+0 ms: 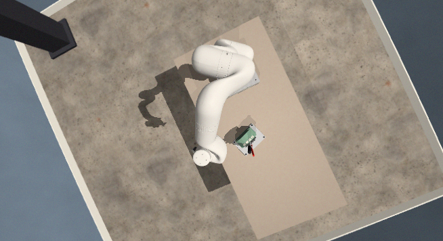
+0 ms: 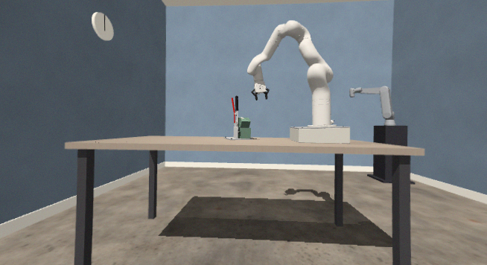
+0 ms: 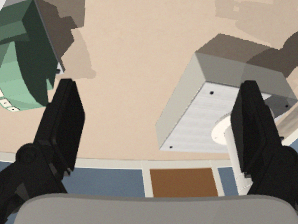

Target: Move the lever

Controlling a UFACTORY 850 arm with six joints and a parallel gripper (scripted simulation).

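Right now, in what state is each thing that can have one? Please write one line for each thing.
End effector: open, holding nothing, hanging above the table and apart from the lever.
Red bar: not squeezed, angled away from the handle.
Black handle: upright, untouched.
Green lever unit: standing on its grey plate on the table; latch and notch number too small to read.

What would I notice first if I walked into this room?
Probably the big white robot arm, arching up from its pale base on the table. Its black fingers hang wide open in the air, holding nothing. Lower down, to their left, a small green box stands with a red bar beside a black handle.
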